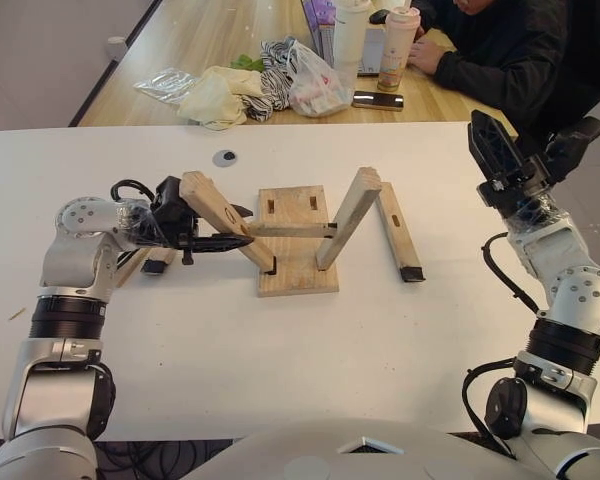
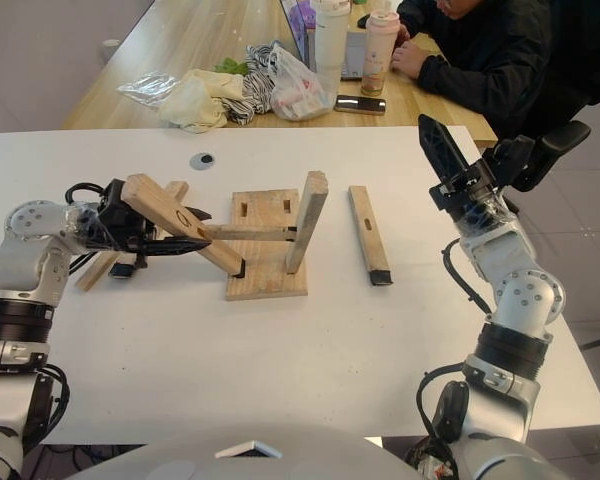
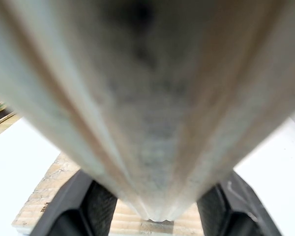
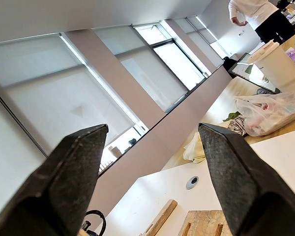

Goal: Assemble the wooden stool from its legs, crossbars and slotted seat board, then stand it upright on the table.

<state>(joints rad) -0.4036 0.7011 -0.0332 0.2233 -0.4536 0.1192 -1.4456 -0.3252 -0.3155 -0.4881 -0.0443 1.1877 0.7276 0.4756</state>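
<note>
Left wrist view: blurred leg (image 3: 152, 98) (left tool (image 1: 220, 228) clamps it); right tool (image 4: 153, 129) apart.

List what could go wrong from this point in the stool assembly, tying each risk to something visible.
1. The leaning leg has only the crossbar steadying it. The right gripper hangs open, away from it, so it may topple.
2. The held leg in the left gripper is tilted, so pushing could lever the crossbar out.
3. Nothing pins the seat board, so it may slide.
</note>
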